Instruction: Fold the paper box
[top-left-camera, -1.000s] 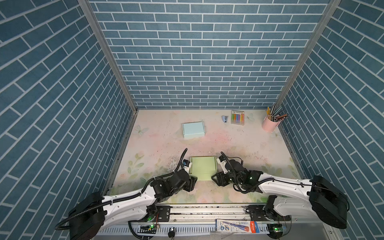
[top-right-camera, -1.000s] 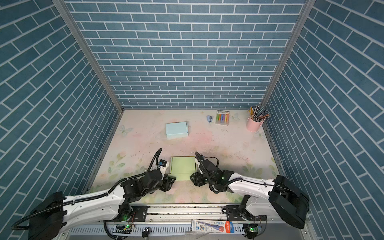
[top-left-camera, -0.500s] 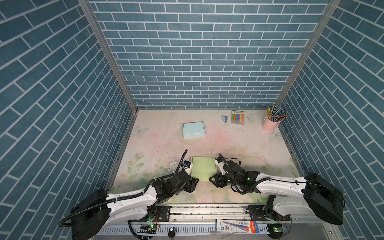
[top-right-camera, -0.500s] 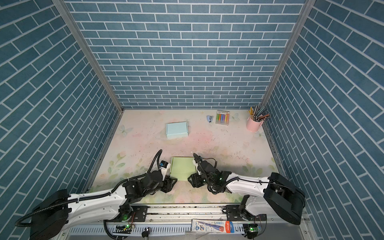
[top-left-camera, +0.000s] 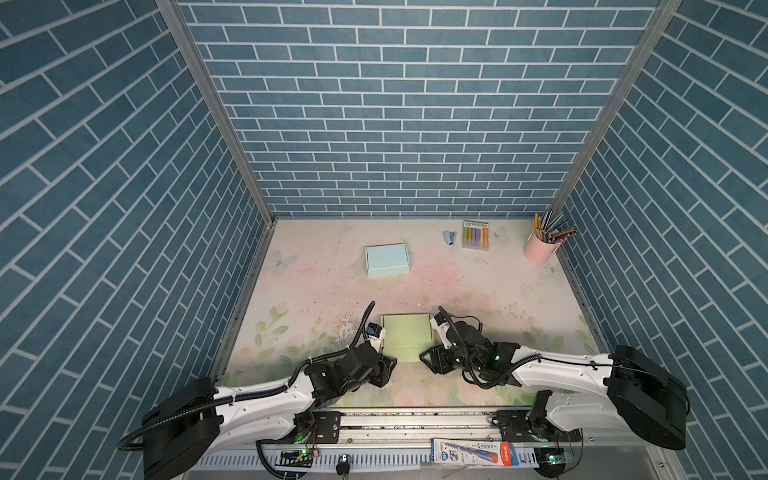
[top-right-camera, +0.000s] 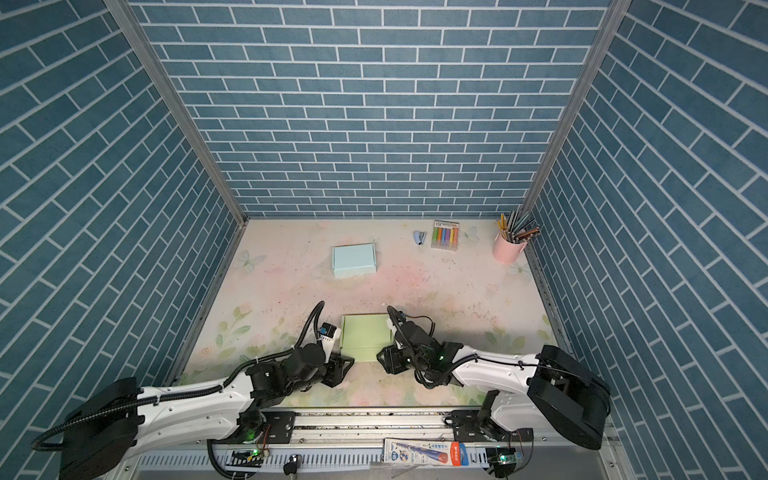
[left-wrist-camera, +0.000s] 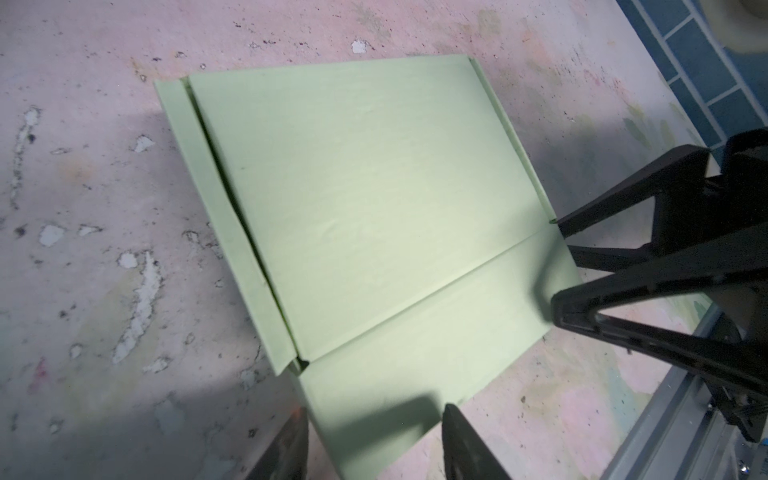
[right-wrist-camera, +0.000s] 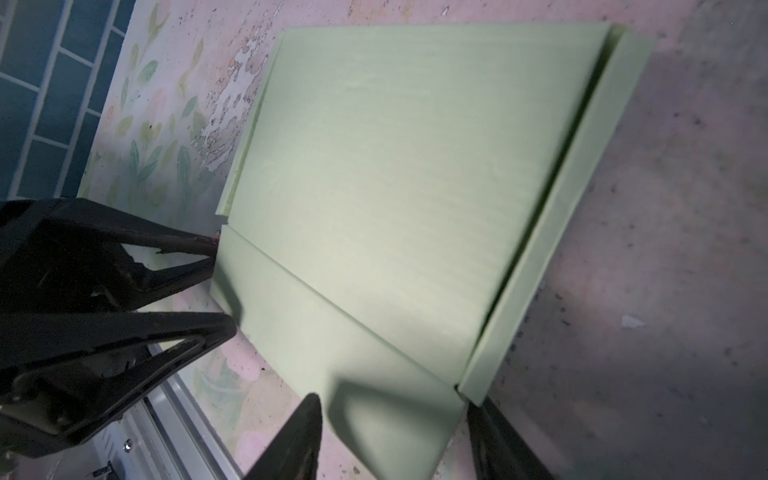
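Black and spread, our left claw (left-wrist-camera: 376, 409) frames one corner of the near flap (left-wrist-camera: 399, 365). Just beyond and right of it, the green paper box (top-left-camera: 405, 338) lies flat on the table (top-left-camera: 478, 282). Our right claw (right-wrist-camera: 394, 401), spread too, frames the flap's other corner.
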